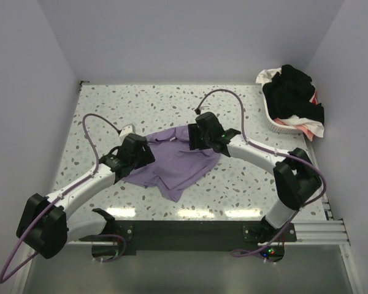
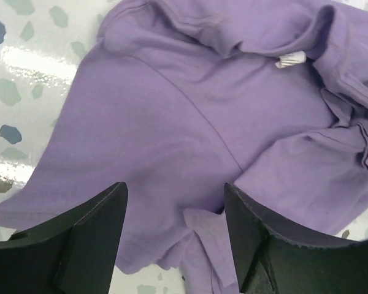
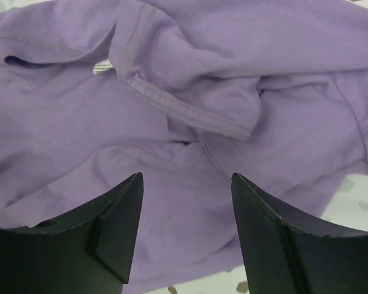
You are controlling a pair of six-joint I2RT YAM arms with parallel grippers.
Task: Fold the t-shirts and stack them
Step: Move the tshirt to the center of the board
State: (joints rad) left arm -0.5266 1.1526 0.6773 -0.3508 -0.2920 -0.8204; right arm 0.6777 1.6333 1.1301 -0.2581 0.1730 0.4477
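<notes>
The lilac t-shirt (image 1: 178, 162) lies rumpled in the middle of the speckled table (image 1: 233, 184). Above it, the left gripper (image 2: 175, 193) and right gripper (image 3: 187, 184) both gape wide, holding nothing. At the far right, 1 white basket (image 1: 275, 124) holds the other shirts (image 1: 291, 92), black, white and pink-red.

We find open speckled table (image 1: 141, 101) behind the lilac t-shirt (image 1: 178, 165), reaching to the back wall (image 1: 190, 43), and a narrower strip in front of it. The left gripper (image 2: 175, 205) and right gripper (image 3: 187, 190) hang over the shirt from either side, fingers spread (only cloth shows between them). A purple cable (image 1: 221, 90) arches over the far table. In the far right corner the white basket (image 1: 276, 125), heaped with other t-shirts (image 1: 291, 92), sits close by the side wall (image 1: 349, 73).
</notes>
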